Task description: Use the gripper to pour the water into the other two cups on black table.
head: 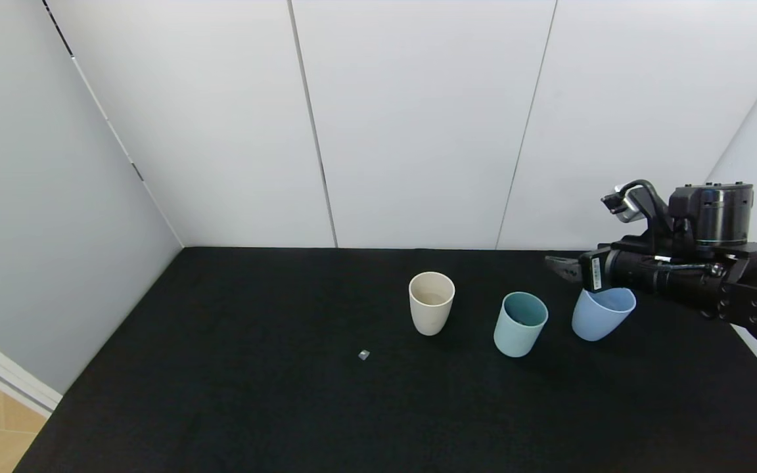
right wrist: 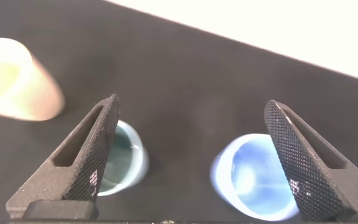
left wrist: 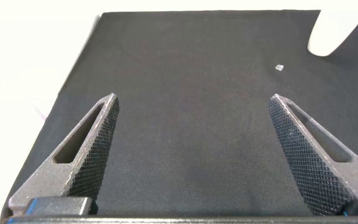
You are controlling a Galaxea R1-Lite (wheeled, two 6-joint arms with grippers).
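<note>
Three cups stand upright in a row on the black table [head: 253,394]: beige cup [head: 431,302], teal cup [head: 520,323], light blue cup [head: 602,314]. My right gripper [head: 566,268] hangs open and empty above the table, just in front of and over the blue cup. In the right wrist view it [right wrist: 192,101] spans the gap between the teal cup [right wrist: 126,158] and the blue cup [right wrist: 253,180], touching neither; the beige cup [right wrist: 17,78] lies off to one side. I cannot make out the water. My left gripper [left wrist: 193,98] is open and empty over bare table.
A small grey scrap [head: 363,355] lies on the table in front of the beige cup; it also shows in the left wrist view [left wrist: 279,67], near the beige cup [left wrist: 331,31]. White walls close the table's back and sides.
</note>
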